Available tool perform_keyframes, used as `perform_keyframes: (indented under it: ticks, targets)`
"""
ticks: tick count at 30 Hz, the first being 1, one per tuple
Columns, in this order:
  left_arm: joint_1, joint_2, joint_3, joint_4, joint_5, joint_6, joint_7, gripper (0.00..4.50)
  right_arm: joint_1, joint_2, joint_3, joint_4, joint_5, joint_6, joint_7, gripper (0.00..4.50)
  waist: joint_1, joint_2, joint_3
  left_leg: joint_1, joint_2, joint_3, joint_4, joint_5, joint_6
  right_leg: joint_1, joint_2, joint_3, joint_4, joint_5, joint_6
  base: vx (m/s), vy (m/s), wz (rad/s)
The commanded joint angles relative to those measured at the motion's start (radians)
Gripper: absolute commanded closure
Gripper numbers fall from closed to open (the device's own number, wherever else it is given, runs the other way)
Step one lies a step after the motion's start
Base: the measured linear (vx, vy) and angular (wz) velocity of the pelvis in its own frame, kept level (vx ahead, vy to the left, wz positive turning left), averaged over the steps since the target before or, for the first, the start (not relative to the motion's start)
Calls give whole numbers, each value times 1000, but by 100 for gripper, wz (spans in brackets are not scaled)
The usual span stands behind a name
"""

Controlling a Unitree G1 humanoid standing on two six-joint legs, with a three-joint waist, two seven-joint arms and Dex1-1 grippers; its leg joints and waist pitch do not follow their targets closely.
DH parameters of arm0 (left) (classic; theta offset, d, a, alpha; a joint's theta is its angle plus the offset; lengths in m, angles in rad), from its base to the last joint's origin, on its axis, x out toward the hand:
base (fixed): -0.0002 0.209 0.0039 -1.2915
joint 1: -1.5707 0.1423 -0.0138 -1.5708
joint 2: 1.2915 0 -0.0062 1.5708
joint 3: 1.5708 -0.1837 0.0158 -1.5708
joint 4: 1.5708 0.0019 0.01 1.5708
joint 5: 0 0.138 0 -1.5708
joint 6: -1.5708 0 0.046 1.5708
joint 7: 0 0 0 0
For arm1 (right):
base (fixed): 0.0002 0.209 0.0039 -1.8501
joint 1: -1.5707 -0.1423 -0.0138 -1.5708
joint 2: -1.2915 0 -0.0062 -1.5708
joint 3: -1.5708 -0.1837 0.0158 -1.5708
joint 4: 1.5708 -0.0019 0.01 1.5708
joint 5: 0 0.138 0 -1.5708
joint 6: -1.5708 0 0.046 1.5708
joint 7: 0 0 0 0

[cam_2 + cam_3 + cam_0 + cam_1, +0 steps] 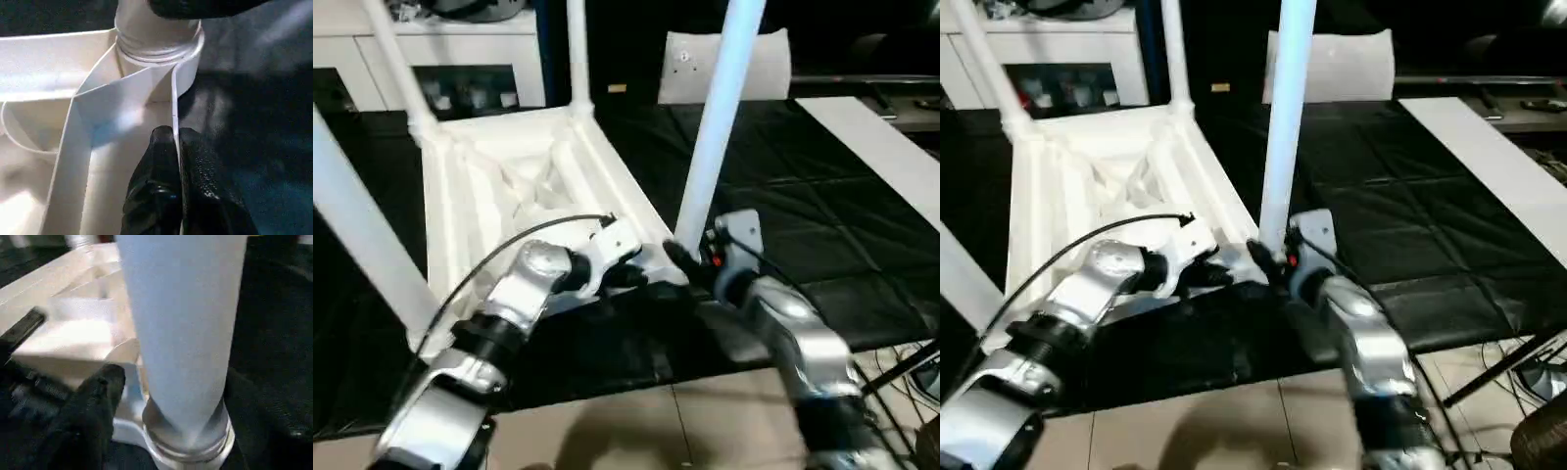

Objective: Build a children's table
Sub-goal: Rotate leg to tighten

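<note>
Left claw (178, 161) pinches the upturned white ribbed tabletop's (509, 186) rim; right claw's (690, 262) grip unclear.

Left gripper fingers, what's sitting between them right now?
The thin side wall of the tabletop, in the left wrist view: the left gripper pinches it, one black finger each side.

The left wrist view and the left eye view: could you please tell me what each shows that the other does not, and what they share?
The left wrist view shows, close up, the left fingers pinching the thin rim of the tabletop, one finger on each side.

The left eye view shows the wider scene: four legs, among them two far ones, both silver forearms, and the flat white bag behind.

Both show the near-right leg standing in its corner socket with the right gripper at its base, on the black mat.
</note>
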State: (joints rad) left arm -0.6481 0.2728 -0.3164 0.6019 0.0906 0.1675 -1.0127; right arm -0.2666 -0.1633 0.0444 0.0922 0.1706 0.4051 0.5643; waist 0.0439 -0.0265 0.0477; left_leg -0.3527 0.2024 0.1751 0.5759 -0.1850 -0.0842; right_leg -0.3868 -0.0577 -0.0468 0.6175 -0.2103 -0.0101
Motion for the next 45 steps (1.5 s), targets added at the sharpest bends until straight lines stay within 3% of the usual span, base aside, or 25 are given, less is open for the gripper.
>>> perform_keyframes:
  ticks: [1,6,14,20,21,24,26,35,37,45]
  targets:
    - [-5,20,-2,-39,-14,-39,-55,450,23,-51,61,-13,16,-40,122,80,7,2,-57,1,28,-6,-60,-143,36,50,-75,49,-72,-52,-208,0,0,0]
    - [0,74,-37,-35,-27,-106,-187,450,30,-144,54,13,8,-119,249,32,13,1,-57,2,29,-4,-58,-142,45,49,-76,49,-71,-50,-223,0,0,0]
    - [-15,118,-59,-18,-89,-168,-414,450,14,-259,77,20,92,-131,489,32,33,-2,-60,6,35,-1,-53,-114,76,48,-78,47,-59,18,-259,0,0,0]
    - [-46,142,-93,12,-81,-226,-524,450,-15,-304,98,43,141,-106,645,76,50,-4,-58,6,37,0,-52,-122,71,47,-77,44,-58,-15,-258,0,0,0]
    - [-56,142,-100,21,-83,-237,-558,450,-26,-320,112,51,149,-100,685,102,54,-5,-58,7,38,0,-52,-127,66,47,-79,44,-58,-19,-257,0,0,0]
    - [-61,140,-104,18,-87,-240,-580,450,-37,-334,126,55,160,-83,724,109,61,-5,-58,8,40,0,-52,-131,58,45,-81,44,-58,-36,-254,0,0,0]
    - [-62,141,-111,18,-86,-245,-593,450,-44,-337,131,59,162,-78,739,141,66,-6,-59,8,40,1,-51,-131,53,45,-82,44,-58,-35,-258,0,0,0]
    - [-71,150,-152,34,-94,-276,-602,450,-79,-331,155,94,161,-80,775,204,67,-10,-57,6,38,-1,-51,-151,36,44,-83,44,-61,-92,-242,0,0,0]
    - [-70,150,-154,33,-93,-277,-602,450,-81,-327,158,97,159,-81,778,237,65,-10,-57,6,38,-1,-51,-151,33,43,-82,43,-61,-94,-240,0,0,0]
    - [-62,138,-129,45,-76,-266,-562,450,-75,-305,171,79,167,-60,771,254,64,-8,-56,7,37,-2,-52,-161,27,43,-81,44,-64,-111,-235,0,0,0]
